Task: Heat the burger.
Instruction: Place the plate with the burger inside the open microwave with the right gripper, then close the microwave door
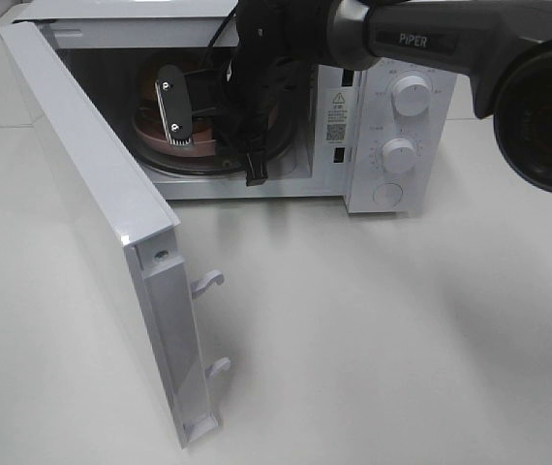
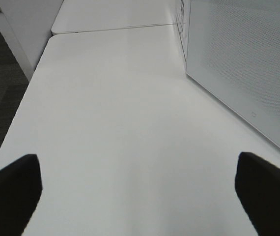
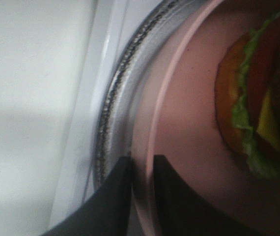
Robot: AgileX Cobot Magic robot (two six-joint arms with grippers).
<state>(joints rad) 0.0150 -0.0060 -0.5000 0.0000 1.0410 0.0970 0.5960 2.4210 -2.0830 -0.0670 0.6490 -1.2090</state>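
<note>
The burger (image 3: 258, 98), with lettuce, tomato and cheese showing at its edge, lies on a pink plate (image 3: 189, 123) on the glass turntable (image 3: 113, 108) inside the open microwave (image 1: 392, 58). My right gripper (image 3: 142, 167) reaches into the cavity. Its two fingers straddle the plate's rim, slightly apart, with a thin gap beside the rim. From above, the right arm hides most of the burger (image 1: 152, 82); only a brown edge and the plate (image 1: 150, 133) show. My left gripper (image 2: 140, 196) hangs wide open over bare table beside the microwave's side wall, holding nothing.
The microwave door (image 1: 92, 194) swings out wide to the front left, its latch hooks (image 1: 208, 281) pointing right. Two knobs (image 1: 412, 94) sit on the control panel at the right. White table (image 1: 402, 339) spreads in front.
</note>
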